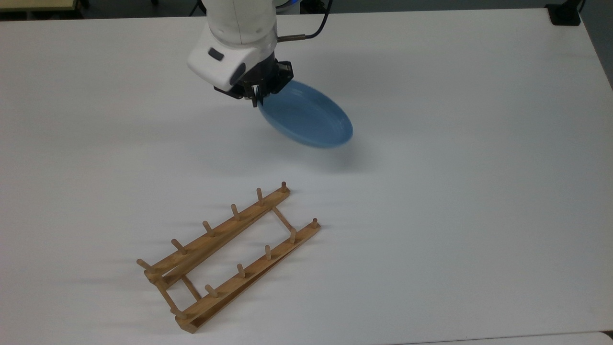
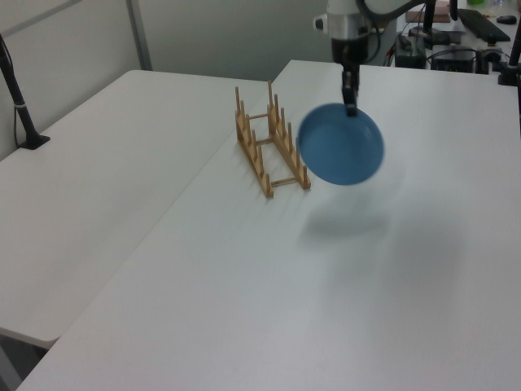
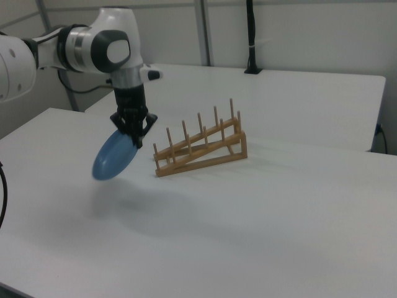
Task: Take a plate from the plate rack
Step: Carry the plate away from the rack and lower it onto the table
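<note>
The blue plate (image 1: pixel 306 116) (image 2: pixel 340 145) (image 3: pixel 114 157) hangs in the air, tilted, clear of the rack. My gripper (image 1: pixel 256 99) (image 2: pixel 351 105) (image 3: pixel 136 141) is shut on the plate's upper rim. The wooden plate rack (image 1: pixel 225 254) (image 2: pixel 269 147) (image 3: pixel 201 148) stands on the white table with no plate between its pegs. In the top view the plate is above and to the right of the rack; in the left view it is to the rack's right; in the right view it is to the rack's left.
The white table (image 1: pixel 455 191) has open surface all around the rack. A black post (image 2: pixel 20 106) stands at the left view's left edge, and the same black post (image 3: pixel 251 37) rises behind the table in the right view. Equipment clutters the left view's far right.
</note>
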Robot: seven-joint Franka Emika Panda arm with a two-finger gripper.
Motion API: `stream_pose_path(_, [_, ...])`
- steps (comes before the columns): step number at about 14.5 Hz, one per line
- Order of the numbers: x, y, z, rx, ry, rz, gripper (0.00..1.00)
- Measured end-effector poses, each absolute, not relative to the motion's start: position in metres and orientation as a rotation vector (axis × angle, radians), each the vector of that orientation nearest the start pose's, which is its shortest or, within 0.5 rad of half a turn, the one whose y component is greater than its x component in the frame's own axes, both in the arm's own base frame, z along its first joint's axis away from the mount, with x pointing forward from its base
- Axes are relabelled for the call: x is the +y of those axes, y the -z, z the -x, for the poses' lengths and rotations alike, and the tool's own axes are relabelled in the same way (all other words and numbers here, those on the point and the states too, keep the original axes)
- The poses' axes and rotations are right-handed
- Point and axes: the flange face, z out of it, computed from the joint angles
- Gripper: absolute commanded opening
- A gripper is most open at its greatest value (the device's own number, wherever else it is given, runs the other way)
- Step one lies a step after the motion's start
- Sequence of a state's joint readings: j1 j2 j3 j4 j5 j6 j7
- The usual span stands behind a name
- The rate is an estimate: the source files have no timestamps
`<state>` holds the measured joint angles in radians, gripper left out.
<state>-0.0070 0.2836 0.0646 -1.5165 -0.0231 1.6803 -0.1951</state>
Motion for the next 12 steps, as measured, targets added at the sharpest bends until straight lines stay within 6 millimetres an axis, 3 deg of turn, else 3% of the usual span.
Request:
stream_pose_path(7, [0.027,-0.42,-0.613,-1.023,-0.52,2.762,0.0])
stream_pose_path(12, [0.016,-0.354,-0.615,-1.175,-0.646,2.576,0.05])
